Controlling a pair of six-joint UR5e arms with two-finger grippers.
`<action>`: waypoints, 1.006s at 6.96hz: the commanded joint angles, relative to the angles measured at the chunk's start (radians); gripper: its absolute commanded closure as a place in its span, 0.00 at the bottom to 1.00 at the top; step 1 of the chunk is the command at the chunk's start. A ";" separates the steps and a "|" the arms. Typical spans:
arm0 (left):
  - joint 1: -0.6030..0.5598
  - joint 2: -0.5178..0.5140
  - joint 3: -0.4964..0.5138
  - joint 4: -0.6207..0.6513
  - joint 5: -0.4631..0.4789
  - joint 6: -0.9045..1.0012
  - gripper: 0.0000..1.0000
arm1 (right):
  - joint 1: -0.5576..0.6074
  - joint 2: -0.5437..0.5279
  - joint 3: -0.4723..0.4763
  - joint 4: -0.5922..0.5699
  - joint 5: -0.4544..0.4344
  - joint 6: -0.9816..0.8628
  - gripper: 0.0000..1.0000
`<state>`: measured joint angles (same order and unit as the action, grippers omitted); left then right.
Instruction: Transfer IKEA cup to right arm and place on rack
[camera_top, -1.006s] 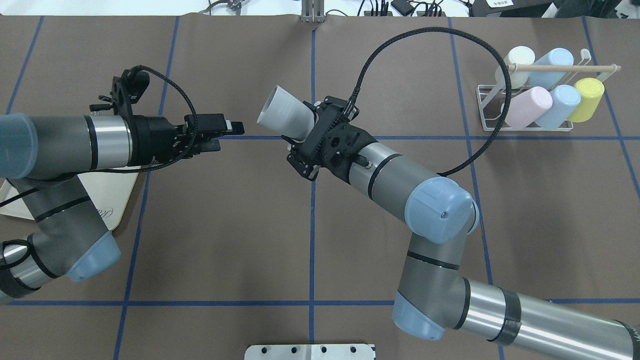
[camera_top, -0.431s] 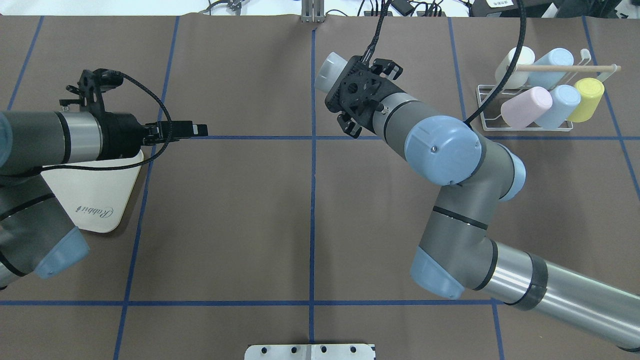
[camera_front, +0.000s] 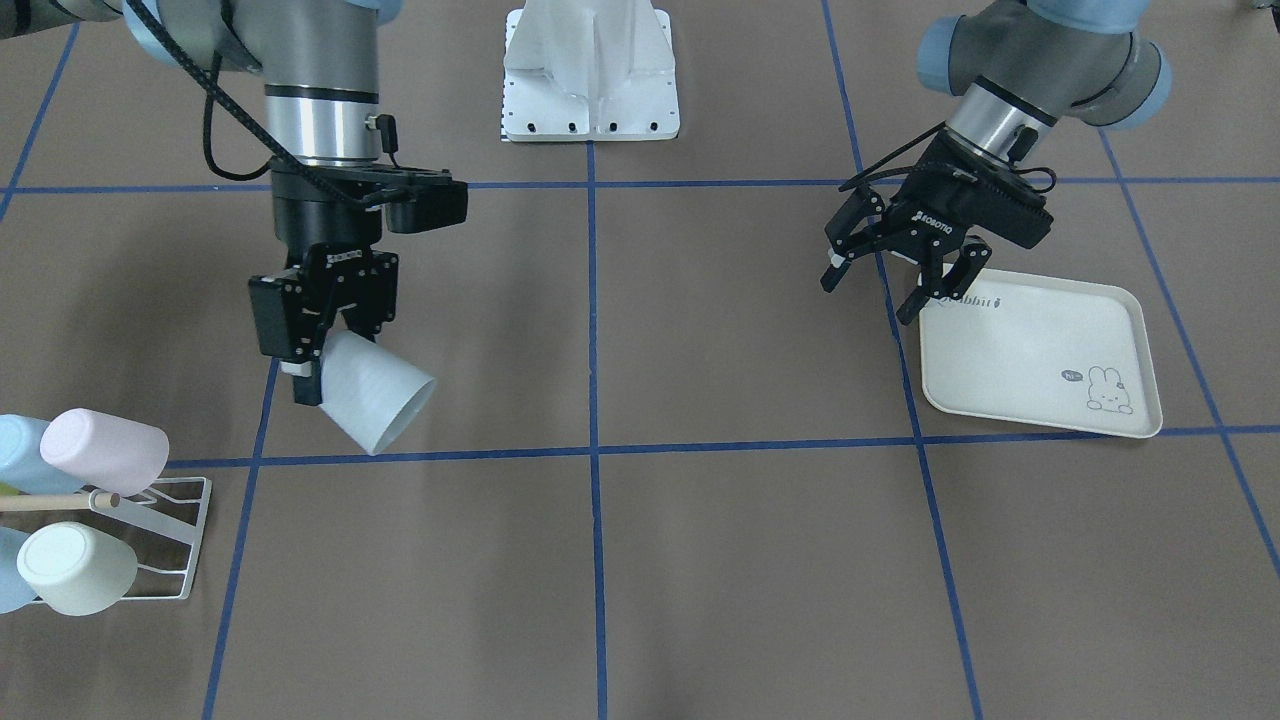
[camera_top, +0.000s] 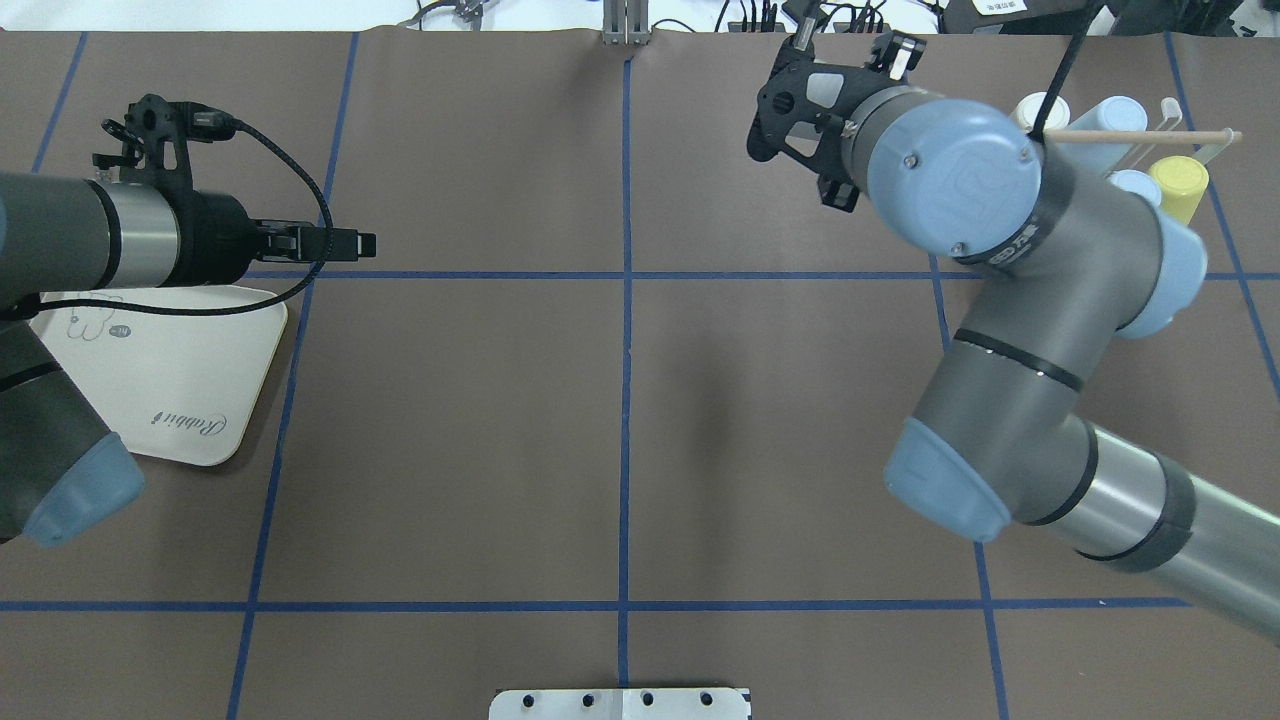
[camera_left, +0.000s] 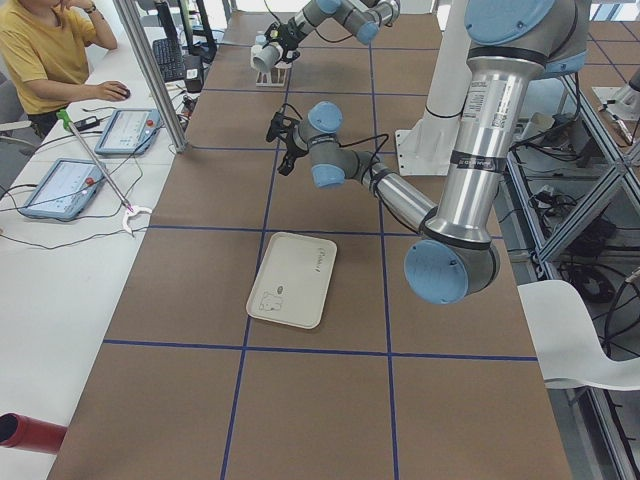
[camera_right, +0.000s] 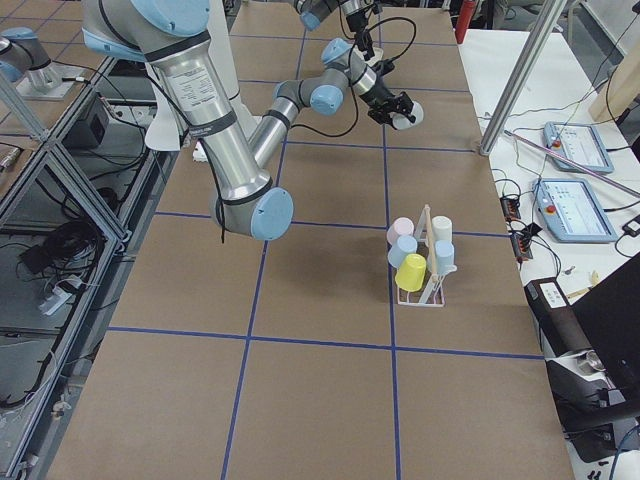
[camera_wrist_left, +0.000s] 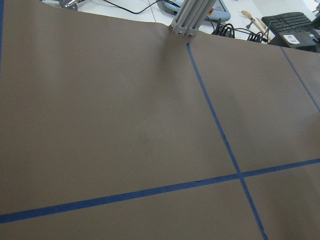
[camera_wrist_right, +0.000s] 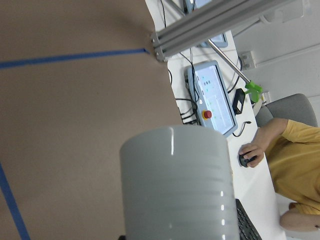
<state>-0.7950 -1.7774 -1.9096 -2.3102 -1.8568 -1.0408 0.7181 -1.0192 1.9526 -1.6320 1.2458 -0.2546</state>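
Observation:
The IKEA cup (camera_front: 378, 405) is pale grey and tilts mouth down and outward. My right gripper (camera_front: 322, 350) is shut on its base, well above the table. The right wrist view shows the cup (camera_wrist_right: 175, 185) filling the lower middle. From overhead my right gripper (camera_top: 812, 100) sits at the back of the table, left of the rack (camera_top: 1195, 140), which the right arm partly hides. The white wire rack (camera_front: 180, 520) holds several pastel cups. My left gripper (camera_front: 870, 295) hangs open and empty above the tray's near corner; overhead it (camera_top: 360, 243) points right.
A cream rabbit-print tray (camera_top: 180, 370) lies at the left under my left arm. A metal post (camera_top: 622, 20) stands at the table's far edge. A person (camera_wrist_right: 290, 165) sits at a side desk with tablets. The left wrist view shows mostly brown table (camera_wrist_left: 125, 125) with blue tape lines.
My right arm has swung the cup from the table's middle to the back right, toward the rack. My left arm has drawn back to the left, empty.

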 joint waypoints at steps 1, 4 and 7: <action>0.003 0.000 -0.022 0.020 0.039 0.001 0.00 | 0.166 -0.046 0.032 -0.149 0.006 -0.364 1.00; 0.006 0.003 -0.019 0.022 0.039 -0.001 0.00 | 0.328 -0.114 -0.012 -0.102 0.059 -0.619 1.00; 0.010 0.003 -0.013 0.020 0.039 -0.001 0.00 | 0.412 -0.188 -0.267 0.288 0.090 -0.813 1.00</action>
<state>-0.7862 -1.7749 -1.9232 -2.2901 -1.8178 -1.0416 1.1036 -1.1785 1.7954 -1.5074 1.3268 -1.0094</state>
